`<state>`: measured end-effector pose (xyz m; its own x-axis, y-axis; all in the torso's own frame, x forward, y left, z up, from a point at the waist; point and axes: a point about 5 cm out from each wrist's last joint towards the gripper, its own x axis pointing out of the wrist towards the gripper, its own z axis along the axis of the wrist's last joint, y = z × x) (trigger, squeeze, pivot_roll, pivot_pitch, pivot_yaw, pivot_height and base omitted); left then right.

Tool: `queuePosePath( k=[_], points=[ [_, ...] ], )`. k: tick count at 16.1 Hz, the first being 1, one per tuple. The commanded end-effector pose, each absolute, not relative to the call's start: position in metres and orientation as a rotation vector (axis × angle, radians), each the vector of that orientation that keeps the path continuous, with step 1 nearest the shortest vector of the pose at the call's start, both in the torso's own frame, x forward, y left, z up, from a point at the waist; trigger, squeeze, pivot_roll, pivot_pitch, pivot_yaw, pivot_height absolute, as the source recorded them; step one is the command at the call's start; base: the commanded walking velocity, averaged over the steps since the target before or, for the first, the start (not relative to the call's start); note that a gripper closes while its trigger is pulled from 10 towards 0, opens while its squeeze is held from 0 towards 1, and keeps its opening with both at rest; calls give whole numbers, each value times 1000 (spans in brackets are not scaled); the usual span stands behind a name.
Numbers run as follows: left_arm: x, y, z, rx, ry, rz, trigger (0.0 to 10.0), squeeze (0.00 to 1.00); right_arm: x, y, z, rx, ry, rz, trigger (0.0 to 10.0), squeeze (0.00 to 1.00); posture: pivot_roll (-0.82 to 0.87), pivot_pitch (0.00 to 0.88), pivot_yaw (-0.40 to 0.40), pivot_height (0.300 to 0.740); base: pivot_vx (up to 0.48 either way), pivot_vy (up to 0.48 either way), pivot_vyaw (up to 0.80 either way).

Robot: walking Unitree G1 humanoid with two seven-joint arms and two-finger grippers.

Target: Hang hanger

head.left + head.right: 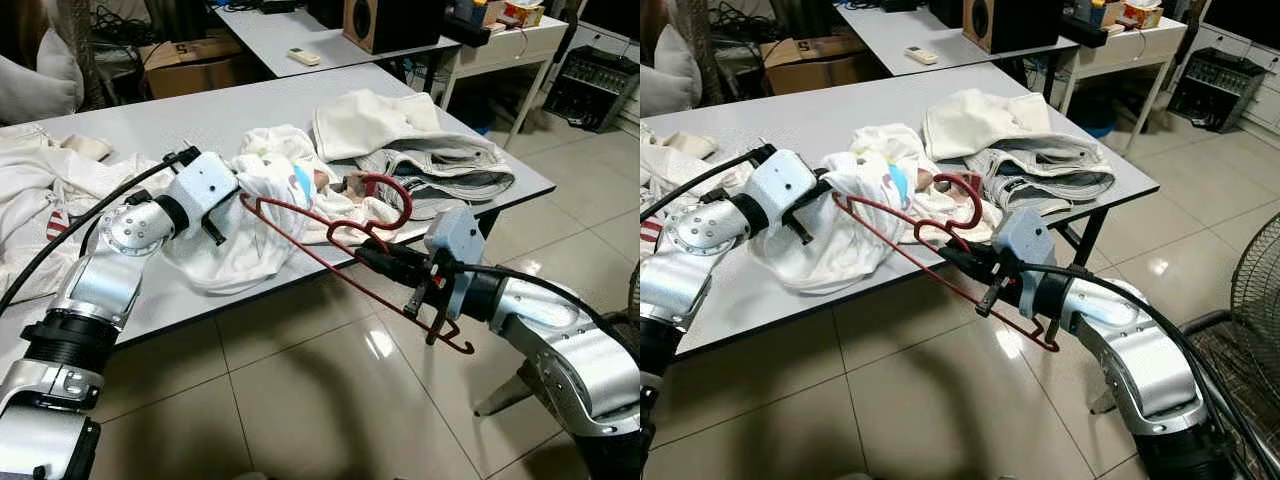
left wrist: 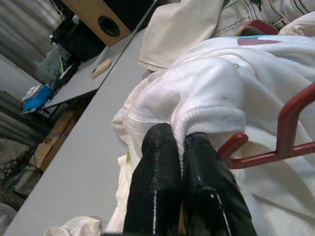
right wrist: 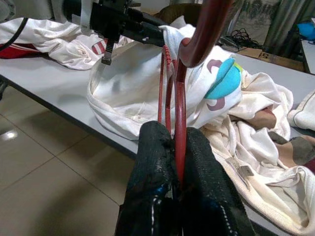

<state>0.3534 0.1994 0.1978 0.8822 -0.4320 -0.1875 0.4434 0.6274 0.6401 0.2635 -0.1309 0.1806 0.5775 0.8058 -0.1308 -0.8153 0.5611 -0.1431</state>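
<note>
Red hanger [image 1: 330, 245] pinched by right gripper [image 3: 178, 147], white garment [image 2: 206, 93] pinched by left gripper [image 2: 183, 147]

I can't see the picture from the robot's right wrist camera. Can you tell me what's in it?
The right gripper pinches a dark red hanger between its two black fingers. The hanger reaches into a white garment on the grey table, where the left gripper holds up the cloth's edge.

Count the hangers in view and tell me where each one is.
1. The red hanger is gripped by the right gripper at the table's front edge, its far end against the white garment the left gripper holds. Others may lie hidden under clothes.
</note>
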Motion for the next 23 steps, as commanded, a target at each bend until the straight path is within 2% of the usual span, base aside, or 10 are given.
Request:
queuePosePath(
  k=[1,4,7,8,12,14,17,18,20,23],
  points=[
    [356,203,204,715,17,-481,0,0,261,-132,187,-205,28,965,10000,0,-135,24,57,740,0,0,0],
    [358,196,221,538,-32,-472,0,0,252,-129,183,-205,73,1039,10000,0,-141,11,62,740,0,0,0],
    [351,186,233,478,-65,-510,0,0,260,-128,164,-253,196,967,10000,0,-137,6,60,740,0,0,0],
    [347,187,239,490,-71,-508,0,0,268,-132,156,-240,256,861,10000,0,-130,2,55,740,0,0,0],
    [341,205,237,638,-20,-472,0,0,274,-138,166,-160,214,774,10000,0,-130,2,55,740,0,0,0],
    [342,220,237,716,10,-372,0,0,269,-132,182,-71,144,804,10000,0,-132,0,58,740,0,0,0],
    [344,219,241,679,-7,-348,0,0,257,-120,192,-3,90,928,10000,0,-132,0,58,740,0,0,0],
    [345,210,241,638,-23,-375,1373,0,254,-116,191,-5,89,949,10000,0,-132,0,58,740,0,0,0],
    [346,205,240,625,-26,-392,1725,0,256,-116,189,-2,93,935,10000,0,-135,0,56,740,0,0,0],
    [354,221,248,622,-21,-323,863,0,298,-153,188,32,110,520,10000,0,-129,0,52,740,0,0,0]
  ],
)
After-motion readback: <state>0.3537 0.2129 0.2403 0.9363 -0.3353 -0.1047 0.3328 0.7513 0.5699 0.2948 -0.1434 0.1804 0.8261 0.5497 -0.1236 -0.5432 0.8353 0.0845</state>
